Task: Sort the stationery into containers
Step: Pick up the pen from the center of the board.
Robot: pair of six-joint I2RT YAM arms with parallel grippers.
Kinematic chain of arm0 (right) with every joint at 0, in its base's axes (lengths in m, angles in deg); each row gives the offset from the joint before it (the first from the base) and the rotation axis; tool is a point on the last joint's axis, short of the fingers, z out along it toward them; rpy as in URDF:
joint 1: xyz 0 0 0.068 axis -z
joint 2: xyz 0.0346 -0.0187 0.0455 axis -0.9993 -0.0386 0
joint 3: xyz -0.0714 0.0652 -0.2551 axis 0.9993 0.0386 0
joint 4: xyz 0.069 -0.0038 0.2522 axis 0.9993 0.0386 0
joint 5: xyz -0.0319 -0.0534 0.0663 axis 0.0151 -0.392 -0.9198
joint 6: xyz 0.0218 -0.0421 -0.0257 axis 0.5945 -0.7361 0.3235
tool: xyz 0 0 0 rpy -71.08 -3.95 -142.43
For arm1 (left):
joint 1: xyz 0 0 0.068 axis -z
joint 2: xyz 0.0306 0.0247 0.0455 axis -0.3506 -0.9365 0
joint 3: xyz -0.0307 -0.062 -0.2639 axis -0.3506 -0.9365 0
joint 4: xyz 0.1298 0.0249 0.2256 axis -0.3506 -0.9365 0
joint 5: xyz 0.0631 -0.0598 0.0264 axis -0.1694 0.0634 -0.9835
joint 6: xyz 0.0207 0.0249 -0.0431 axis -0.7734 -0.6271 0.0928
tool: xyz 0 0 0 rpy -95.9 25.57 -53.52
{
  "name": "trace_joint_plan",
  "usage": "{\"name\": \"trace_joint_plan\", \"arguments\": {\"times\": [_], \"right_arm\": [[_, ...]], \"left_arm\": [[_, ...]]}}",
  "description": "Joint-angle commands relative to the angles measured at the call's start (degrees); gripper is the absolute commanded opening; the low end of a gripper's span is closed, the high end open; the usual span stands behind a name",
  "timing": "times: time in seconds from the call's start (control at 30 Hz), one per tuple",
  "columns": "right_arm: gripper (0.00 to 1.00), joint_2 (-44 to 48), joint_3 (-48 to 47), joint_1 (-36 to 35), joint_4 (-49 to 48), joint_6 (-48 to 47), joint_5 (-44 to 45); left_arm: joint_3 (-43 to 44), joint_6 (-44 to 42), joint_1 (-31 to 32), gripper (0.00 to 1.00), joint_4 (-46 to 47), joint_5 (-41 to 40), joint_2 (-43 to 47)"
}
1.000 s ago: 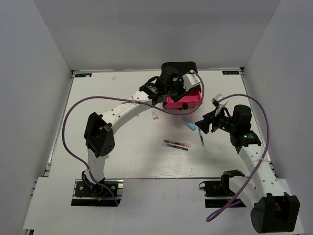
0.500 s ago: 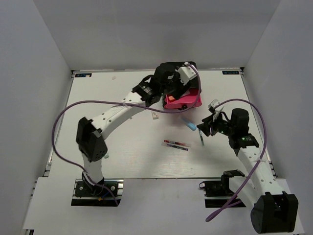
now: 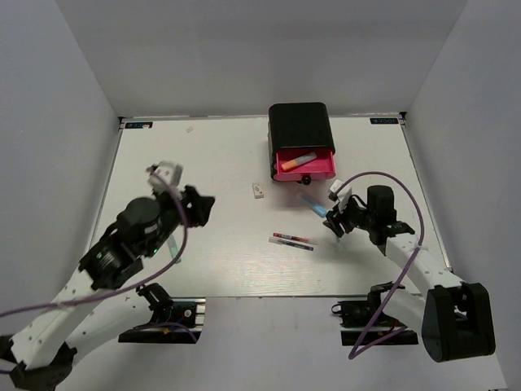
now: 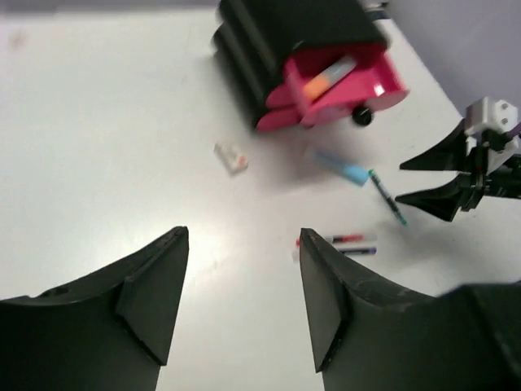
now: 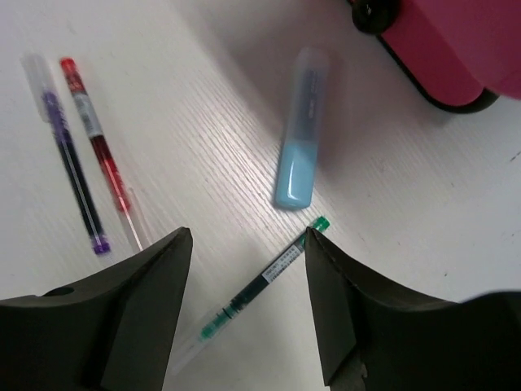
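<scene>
Lying flat on the table (image 3: 203,155), the green pen (image 5: 260,281) is running diagonally in your right wrist view, its butt end pointing up-right toward the blue marker (image 5: 297,130) and its capped end pointing down-left. Your right gripper (image 5: 246,240) is hovering over it with jaws spread wide, holding nothing, and the pen is sitting in the gap. The blue marker is lying nearly upright in that view, pale end aiming at the pink drawer (image 5: 456,57) and its black knob (image 5: 373,12), blue end just beside the pen's butt end. The red pen (image 5: 96,142) and dark pen (image 5: 72,163) are lying parallel, side by side, off to the left. In the top view the drawer is standing pulled out of the black cabinet (image 3: 299,126), with an orange-tipped marker (image 3: 299,160) lying slanted inside. The white eraser (image 3: 258,191) is sitting left of the drawer. Your left gripper (image 4: 242,236) is hanging well apart from everything, jaws wide, empty.
</scene>
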Motion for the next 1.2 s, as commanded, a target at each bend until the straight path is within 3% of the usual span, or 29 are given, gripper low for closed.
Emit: {"name": "trace_joint_plan", "arguments": {"times": [0.0,0.03,0.07,0.27,0.43,0.83,0.93,1.17], "right_arm": [[0.64,-2.3,2.2,-1.1,-5.1,-4.5,5.1],[0.64,-2.7,2.4,-1.5,-5.4,-4.7,5.5],[0.64,-3.2,2.5,-1.5,-6.7,-4.9,6.1],[0.60,-8.4,1.6,-2.6,-11.6,-2.7,10.5],[0.62,-12.8,-0.8,-4.2,-13.1,-0.9,12.5],[0.68,-23.5,-5.2,-7.4,-16.4,-0.2,16.8],[0.63,-25.1,-6.3,-7.9,-16.3,-0.5,16.6],[0.28,-27.1,-8.1,-8.4,-10.0,-3.4,14.1]], "left_arm": [[-7.5,10.3,-0.1,0.68,-13.3,-8.0,11.6],[-9.0,11.2,0.4,0.69,-15.2,-8.9,14.5],[-9.0,16.6,0.4,0.77,-19.1,-12.4,19.7],[-11.5,15.6,1.2,0.78,-17.7,-13.9,33.6],[-17.5,15.6,1.2,0.78,-15.3,-14.5,37.0],[-18.2,16.4,1.2,0.78,-15.9,-16.7,36.8],[-18.7,16.4,1.2,0.78,-15.9,-16.7,36.8],[-19.2,16.4,1.2,0.78,-15.3,-16.7,34.9]]}}
